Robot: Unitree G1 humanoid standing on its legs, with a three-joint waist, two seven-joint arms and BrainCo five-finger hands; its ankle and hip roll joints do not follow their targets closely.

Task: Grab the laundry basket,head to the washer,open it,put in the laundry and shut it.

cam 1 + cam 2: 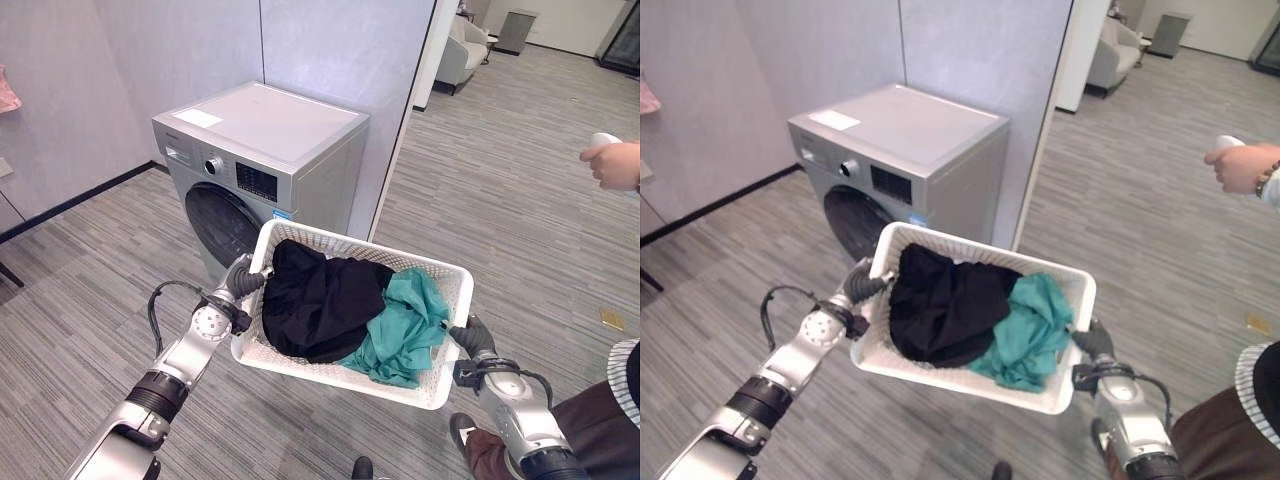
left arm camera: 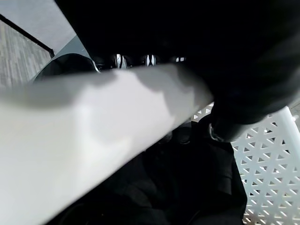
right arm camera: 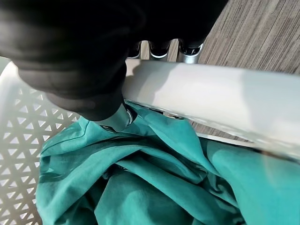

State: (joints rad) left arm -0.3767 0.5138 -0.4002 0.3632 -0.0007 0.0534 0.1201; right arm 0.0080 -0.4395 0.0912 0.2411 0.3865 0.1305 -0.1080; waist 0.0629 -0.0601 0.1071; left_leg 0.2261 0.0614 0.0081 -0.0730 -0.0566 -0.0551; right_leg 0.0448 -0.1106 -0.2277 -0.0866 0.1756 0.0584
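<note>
I carry a white lattice laundry basket (image 1: 440, 275) in front of me, lifted off the floor. Black cloth (image 1: 315, 300) and teal cloth (image 1: 405, 325) lie inside it. My left hand (image 1: 243, 277) is curled round the basket's left rim (image 2: 93, 126), and my right hand (image 1: 472, 335) is curled round its right rim (image 3: 211, 101). The silver front-loading washer (image 1: 265, 150) stands just beyond the basket against the wall, its round dark door (image 1: 222, 225) shut.
A person stands at the right, with a hand (image 1: 615, 165) holding a small white device and a leg (image 1: 590, 425) near my right arm. Open grey plank floor (image 1: 500, 190) stretches right of the washer toward an armchair (image 1: 462, 50).
</note>
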